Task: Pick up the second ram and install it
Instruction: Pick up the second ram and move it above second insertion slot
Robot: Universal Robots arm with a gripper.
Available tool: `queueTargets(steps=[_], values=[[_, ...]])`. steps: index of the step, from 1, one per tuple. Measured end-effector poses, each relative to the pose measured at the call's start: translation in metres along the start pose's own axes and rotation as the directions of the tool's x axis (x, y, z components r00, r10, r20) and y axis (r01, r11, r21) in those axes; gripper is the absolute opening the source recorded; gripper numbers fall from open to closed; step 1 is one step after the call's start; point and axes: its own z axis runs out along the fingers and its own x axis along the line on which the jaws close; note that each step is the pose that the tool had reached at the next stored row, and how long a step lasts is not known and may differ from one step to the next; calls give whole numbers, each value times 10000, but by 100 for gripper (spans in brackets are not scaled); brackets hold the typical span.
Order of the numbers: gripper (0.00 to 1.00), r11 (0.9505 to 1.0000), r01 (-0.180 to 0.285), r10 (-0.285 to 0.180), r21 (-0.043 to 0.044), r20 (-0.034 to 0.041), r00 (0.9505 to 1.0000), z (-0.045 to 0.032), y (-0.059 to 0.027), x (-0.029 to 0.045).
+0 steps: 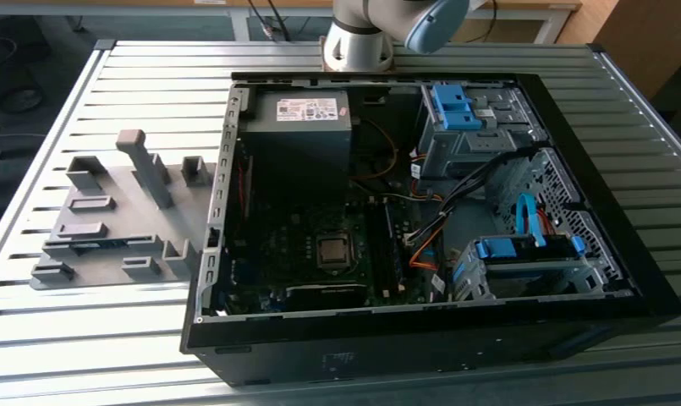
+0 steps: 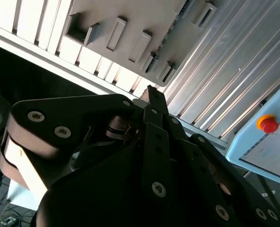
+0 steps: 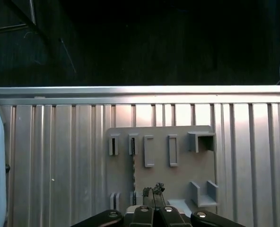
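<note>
The second ram (image 1: 92, 246) is a thin blue-green stick standing on edge in the grey holder plate (image 1: 114, 207) at the exterior view's left, beside the open computer case (image 1: 431, 321). In the first wrist view the ram (image 3: 133, 170) shows edge-on as a thin dark line between two slotted blocks of the plate (image 3: 182, 177). My gripper (image 3: 153, 190) hangs high above the plate, a little to one side of the ram, its fingertips together and nothing between them. In the second wrist view the gripper (image 2: 154, 97) also looks shut and empty.
The case lies open on a slatted metal table (image 1: 137, 76), with the motherboard (image 1: 306, 254), its long black slots (image 1: 391, 245), a power supply (image 1: 300, 127) and blue drive bays (image 1: 521, 254) inside. The arm's base (image 1: 357, 42) stands behind the case. A pendant with a red button (image 2: 267, 125) lies off the table.
</note>
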Motion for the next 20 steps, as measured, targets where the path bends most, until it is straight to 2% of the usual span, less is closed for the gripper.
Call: queueTargets(steps=[2,12,17,20], values=[[11,9999,140,-140,-3,-6,9999,0,1,0],[11,9999,172,-172,-4,-7,9999,1,1,0],[11,9987,509,-509,-12,-21,9987,2,1,0],[11,9986,522,-522,-12,-21,9986,13,0,0]])
